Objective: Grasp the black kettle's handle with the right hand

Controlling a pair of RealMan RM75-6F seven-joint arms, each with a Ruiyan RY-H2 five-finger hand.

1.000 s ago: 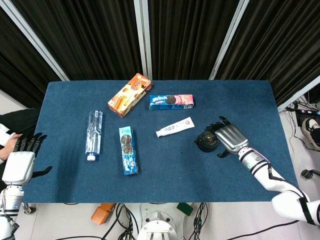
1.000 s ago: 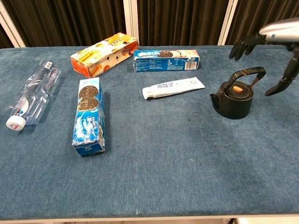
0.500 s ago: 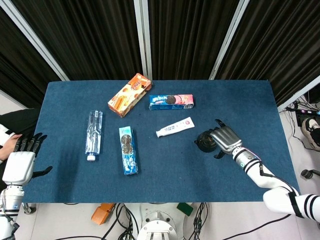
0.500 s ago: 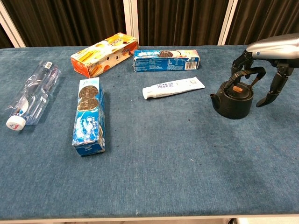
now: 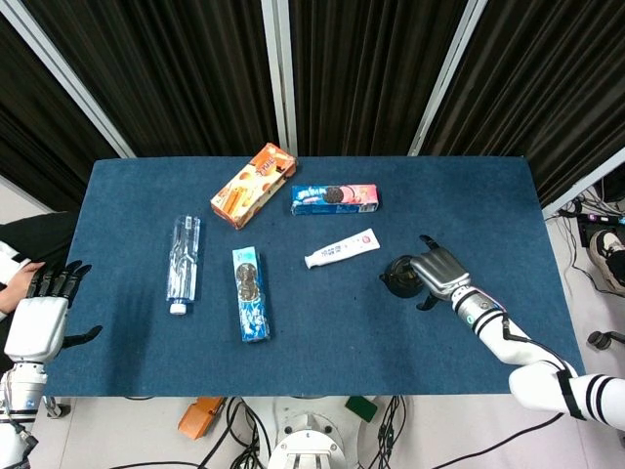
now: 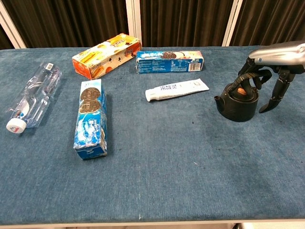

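- Nearest the camera on the blue worktop (image 6: 167, 181), a blue biscuit pack (image 6: 90, 118) lies lengthways at about 8 o'clock from the centre.
- Out at 9 o'clock, a clear plastic bottle (image 6: 34, 96) lies on its side, its white cap toward the near edge.
- Over at 3 o'clock stands the black kettle (image 6: 236, 101), upright, spout turned toward the middle of the worktop, an orange knob on its lid.
- The right hand (image 6: 275, 64) sits right over that kettle: its fingers (image 6: 249, 76) are curled down around the arched handle (image 6: 249, 80) from above, while the thumb hangs down apart on the outer side of the kettle. Whether the hold on the handle is firm, the views do not settle.
- From overhead, the same right hand (image 5: 439, 272) covers the kettle's (image 5: 399, 277) right side, the forearm running off toward 4 o'clock.
- Just past centre, a white toothpaste tube (image 6: 177, 89) lies slanted at 1 o'clock, well apart from the kettle.
- Further back, a blue biscuit box (image 6: 169, 61) lies at 12 o'clock, with an orange box (image 6: 106, 55) angled beside it at 11 o'clock.
- The left hand (image 5: 39, 322) hangs off the worktop's left edge at 8 o'clock in the head view, fingers spread, holding nothing.
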